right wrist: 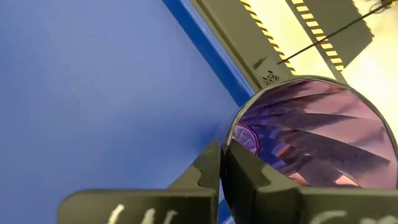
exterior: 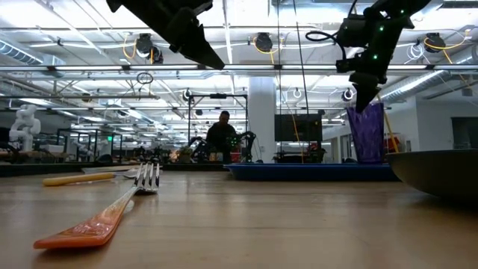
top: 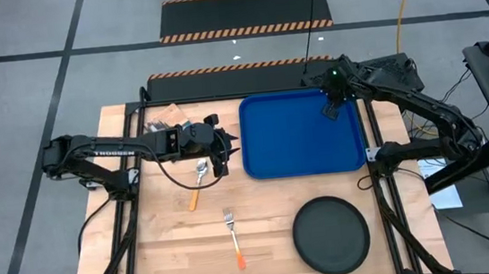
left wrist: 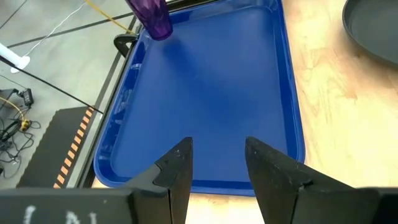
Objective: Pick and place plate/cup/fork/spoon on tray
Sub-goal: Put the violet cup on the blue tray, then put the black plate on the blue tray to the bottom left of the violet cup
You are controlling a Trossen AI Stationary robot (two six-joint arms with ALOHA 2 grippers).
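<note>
Because it is being set down: the cup point(exterior: 367, 133) stands on the tray point(top: 274, 148), upper right.
Right gripper point(right wrist: 222, 171): pinching its rim.
Left gripper point(left wrist: 216, 163): spread, waiting beside the spoon point(top: 198, 179).

Bright even overhead lighting, ceiling lamps glaring in low view, blurred foreground fork point(exterior: 112, 205), soft shadows

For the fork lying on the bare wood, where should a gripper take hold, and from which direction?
Grip the fork partway along its orange handle, coming straight down from above with the fingers closing across its width. It lies flat and alone on the table, tines toward the spoon, so only its narrow sides offer a hold. The left gripper is nearer and open.
</note>
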